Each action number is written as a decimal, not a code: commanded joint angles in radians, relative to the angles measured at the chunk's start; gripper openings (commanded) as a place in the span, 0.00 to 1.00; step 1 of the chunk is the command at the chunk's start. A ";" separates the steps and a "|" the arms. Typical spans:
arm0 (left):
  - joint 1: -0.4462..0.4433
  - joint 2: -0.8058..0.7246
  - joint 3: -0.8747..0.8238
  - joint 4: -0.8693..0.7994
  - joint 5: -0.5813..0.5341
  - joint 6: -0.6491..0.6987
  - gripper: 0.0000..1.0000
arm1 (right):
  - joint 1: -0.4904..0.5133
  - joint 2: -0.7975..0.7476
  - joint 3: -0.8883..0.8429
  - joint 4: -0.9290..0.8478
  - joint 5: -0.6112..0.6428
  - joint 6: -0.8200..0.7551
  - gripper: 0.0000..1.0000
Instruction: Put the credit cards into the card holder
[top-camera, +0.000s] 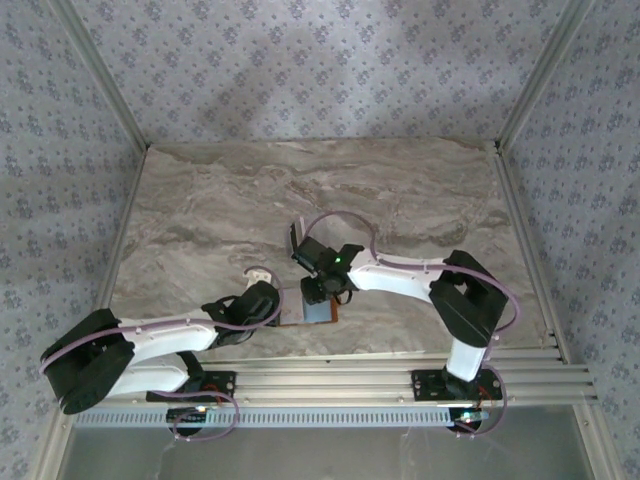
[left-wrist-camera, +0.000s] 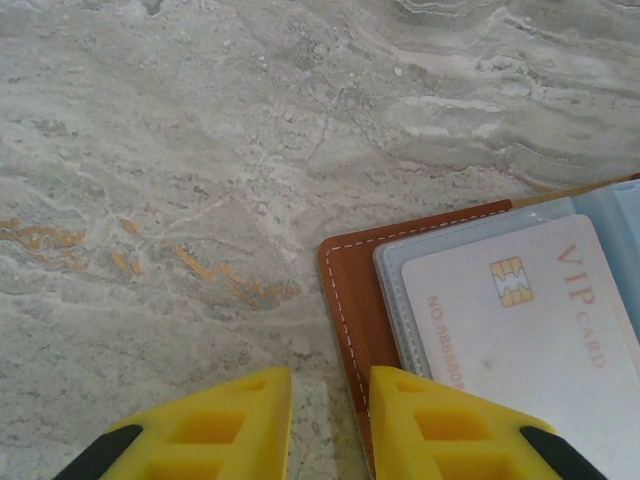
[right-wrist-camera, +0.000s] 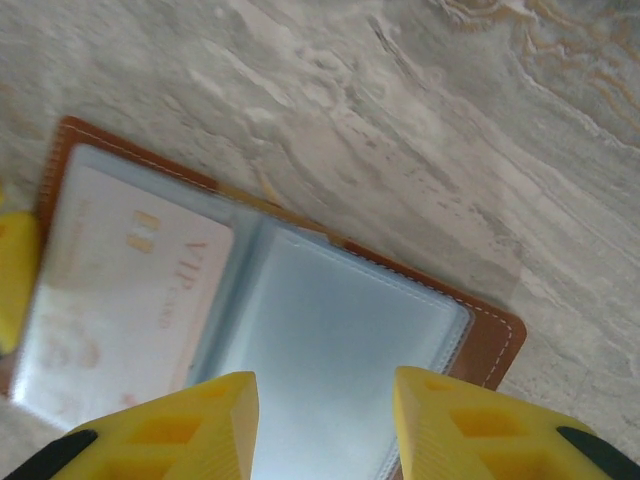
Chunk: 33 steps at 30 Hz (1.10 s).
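The brown leather card holder lies open and flat near the table's front edge. One pale credit card marked VIP sits in its left clear sleeve, while the right blue-grey sleeve holds nothing. My left gripper is low at the holder's left edge, jaws a little apart, one finger over the leather and one over the table. My right gripper hovers open over the right sleeve, gripping nothing. In the top view both grippers meet at the holder.
A pale, dark-edged card-like piece shows behind my right wrist, and another pale piece sits beside my left wrist. The marble table stretches free to the back and left. Metal rails run along the front.
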 joint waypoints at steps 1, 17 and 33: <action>-0.002 0.007 -0.005 0.012 0.013 -0.011 0.27 | 0.005 0.030 0.021 -0.036 0.054 -0.010 0.45; -0.002 0.010 -0.011 0.014 0.016 -0.011 0.27 | 0.028 0.103 -0.047 0.044 0.090 0.017 0.22; -0.003 0.026 -0.022 0.033 0.024 -0.015 0.26 | 0.031 -0.020 -0.057 0.080 0.008 0.001 0.00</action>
